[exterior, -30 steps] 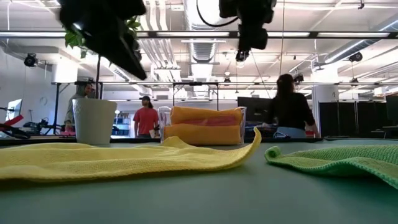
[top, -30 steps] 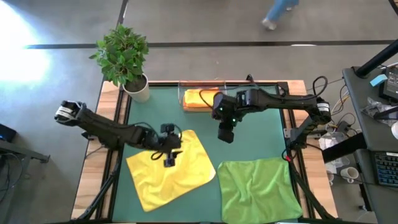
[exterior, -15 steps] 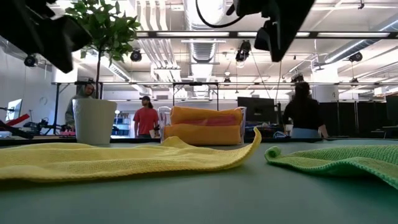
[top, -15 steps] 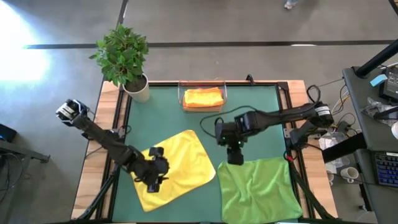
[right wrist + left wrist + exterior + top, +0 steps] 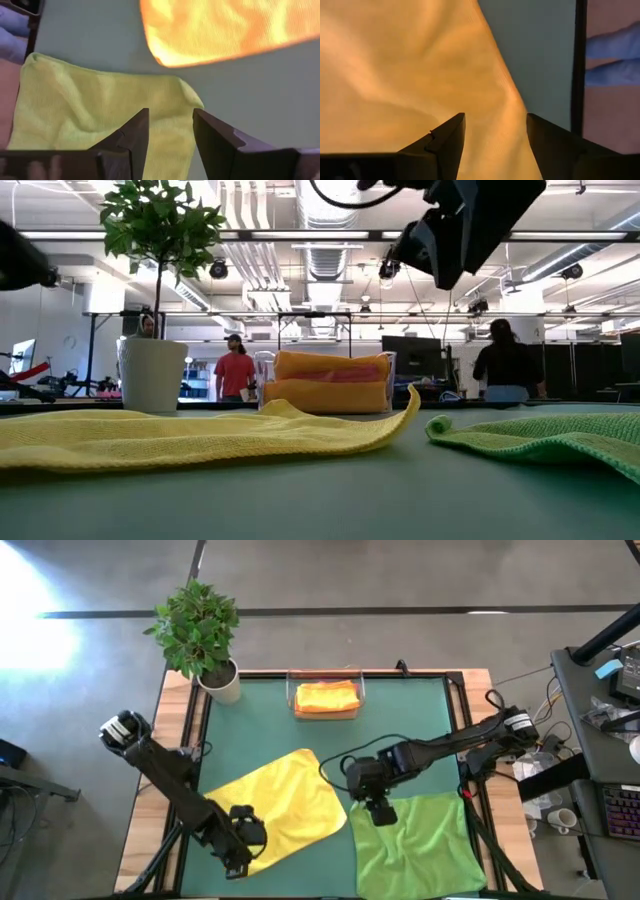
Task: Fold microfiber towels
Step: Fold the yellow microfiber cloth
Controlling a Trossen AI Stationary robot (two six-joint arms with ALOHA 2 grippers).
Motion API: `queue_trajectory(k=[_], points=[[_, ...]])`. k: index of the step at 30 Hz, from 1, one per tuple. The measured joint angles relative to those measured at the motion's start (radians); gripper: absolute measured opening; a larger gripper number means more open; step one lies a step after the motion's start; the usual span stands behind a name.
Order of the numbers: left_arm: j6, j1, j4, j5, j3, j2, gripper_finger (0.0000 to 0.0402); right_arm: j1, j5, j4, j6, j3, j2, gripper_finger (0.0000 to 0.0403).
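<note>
A yellow microfiber towel (image 5: 280,802) lies spread flat on the green mat, left of centre. A green towel (image 5: 415,845) lies spread at the near right. My left gripper (image 5: 245,836) hovers open over the yellow towel's near part, and the towel's edge (image 5: 512,95) runs under the gap between its fingers (image 5: 495,131). My right gripper (image 5: 380,812) hangs open above the green towel's far left corner (image 5: 192,100). Folded orange towels (image 5: 326,697) rest in a clear tray at the far edge.
A potted plant (image 5: 205,635) stands at the mat's far left corner. The clear tray (image 5: 392,385) sits at the far middle. Bare green mat (image 5: 400,740) lies between the tray and the two spread towels. People stand in the room beyond the table.
My left gripper has gone toward the near edge and a little left, from the yellow towel's middle to its near part. My right gripper has left the tray area, going toward the near edge and down to the green towel's far left corner. The towels have stayed put.
</note>
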State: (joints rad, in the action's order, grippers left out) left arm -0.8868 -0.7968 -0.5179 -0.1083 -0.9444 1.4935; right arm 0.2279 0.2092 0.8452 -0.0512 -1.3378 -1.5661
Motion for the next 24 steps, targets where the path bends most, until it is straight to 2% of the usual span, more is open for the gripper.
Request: queue_trajectory(k=[4,8,16,24], points=[[-0.087,-0.025,0.001,0.053,-0.039,0.059,0.0196,0.019,-0.001,-0.094,0.050,0.027,0.000,0.0140],[-0.147,-0.047,0.000,0.062,-0.085,0.106,0.0196,0.030,-0.001,-0.141,0.088,0.038,0.000,0.0151],[-0.182,-0.062,0.001,0.062,-0.141,0.179,0.0196,0.029,-0.002,-0.180,0.203,0.044,-0.004,0.0183],[-0.232,-0.076,0.002,0.123,-0.156,0.203,0.0196,0.040,-0.001,-0.277,0.210,0.104,-0.008,0.0183]])
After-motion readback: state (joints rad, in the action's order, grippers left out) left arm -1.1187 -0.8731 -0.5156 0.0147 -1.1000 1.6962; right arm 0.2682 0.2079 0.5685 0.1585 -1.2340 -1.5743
